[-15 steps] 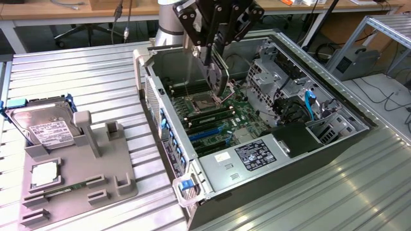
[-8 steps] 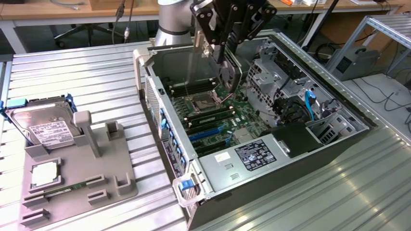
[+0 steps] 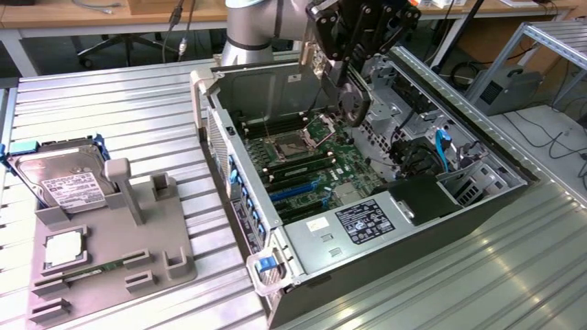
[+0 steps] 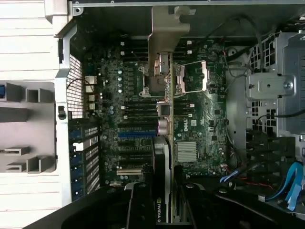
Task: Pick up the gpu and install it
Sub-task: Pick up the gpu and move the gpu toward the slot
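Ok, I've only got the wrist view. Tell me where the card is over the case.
Observer: The gripper is shut on the gpu, hanging it over the socket end of the open case, apart from the blue slot.
Operator: Report the parts holder.
Observer: On the exterior view's left, the grey holder carries the hard drive in its blue-edged frame.
Operator: Find the memory stick.
Observer: The memory stick lies along the holder's near edge.

The matt dark gpu (image 3: 357, 103) has a pale metal bracket (image 4: 164, 26); the table (image 3: 119, 117) is ribbed, shiny metal.
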Motion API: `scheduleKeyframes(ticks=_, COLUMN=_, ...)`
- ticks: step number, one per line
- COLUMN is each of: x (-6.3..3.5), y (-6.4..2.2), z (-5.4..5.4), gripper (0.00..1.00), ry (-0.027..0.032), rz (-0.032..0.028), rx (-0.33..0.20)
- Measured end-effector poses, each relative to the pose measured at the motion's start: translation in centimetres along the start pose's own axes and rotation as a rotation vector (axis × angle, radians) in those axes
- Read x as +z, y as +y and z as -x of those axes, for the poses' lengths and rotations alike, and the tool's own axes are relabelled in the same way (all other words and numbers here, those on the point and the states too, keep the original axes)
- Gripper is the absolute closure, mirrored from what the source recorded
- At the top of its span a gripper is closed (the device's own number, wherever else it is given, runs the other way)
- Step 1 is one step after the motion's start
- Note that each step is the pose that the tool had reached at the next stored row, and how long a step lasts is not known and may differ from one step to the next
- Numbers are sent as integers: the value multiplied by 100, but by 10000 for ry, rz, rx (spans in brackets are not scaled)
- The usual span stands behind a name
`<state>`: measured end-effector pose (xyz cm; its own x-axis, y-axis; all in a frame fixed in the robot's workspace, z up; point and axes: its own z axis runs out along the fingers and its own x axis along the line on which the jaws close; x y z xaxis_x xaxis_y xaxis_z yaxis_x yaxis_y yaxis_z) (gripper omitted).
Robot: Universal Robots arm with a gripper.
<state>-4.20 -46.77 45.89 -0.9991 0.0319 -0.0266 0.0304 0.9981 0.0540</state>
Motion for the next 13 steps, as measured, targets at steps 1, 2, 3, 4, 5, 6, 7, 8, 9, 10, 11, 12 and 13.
scheduleKeyframes(ticks=1, x=1, y=2, z=41, gripper=73, ry=0, rz=0, rx=1)
scheduleKeyframes(ticks=2, x=2, y=3, z=77, gripper=73, ry=0, rz=0, rx=0)
scheduleKeyframes(ticks=3, x=4, y=4, z=119, gripper=73, ry=0, rz=0, rx=-1)
scheduleKeyframes(ticks=4, x=5, y=6, z=185, gripper=73, ry=0, rz=1, rx=1)
scheduleKeyframes(ticks=5, x=7, y=8, z=245, gripper=73, ry=0, rz=1, rx=0)
scheduleKeyframes(ticks=6, x=8, y=9, z=285, gripper=73, ry=0, rz=1, rx=0)
scheduleKeyframes(ticks=7, x=9, y=10, z=329, gripper=73, ry=-1, rz=0, rx=1)
scheduleKeyframes(ticks=8, x=10, y=12, z=370, gripper=73, ry=0, rz=0, rx=0)
scheduleKeyframes(ticks=9, x=11, y=13, z=406, gripper=73, ry=0, rz=0, rx=-1)
scheduleKeyframes(ticks=10, x=13, y=14, z=446, gripper=73, ry=0, rz=0, rx=0)
scheduleKeyframes(ticks=11, x=14, y=16, z=484, gripper=73, ry=0, rz=0, rx=0)
scheduleKeyframes(ticks=12, x=15, y=17, z=521, gripper=73, ry=0, rz=0, rx=0)
scheduleKeyframes(ticks=13, x=16, y=19, z=573, gripper=73, ry=0, rz=-1, rx=-1)
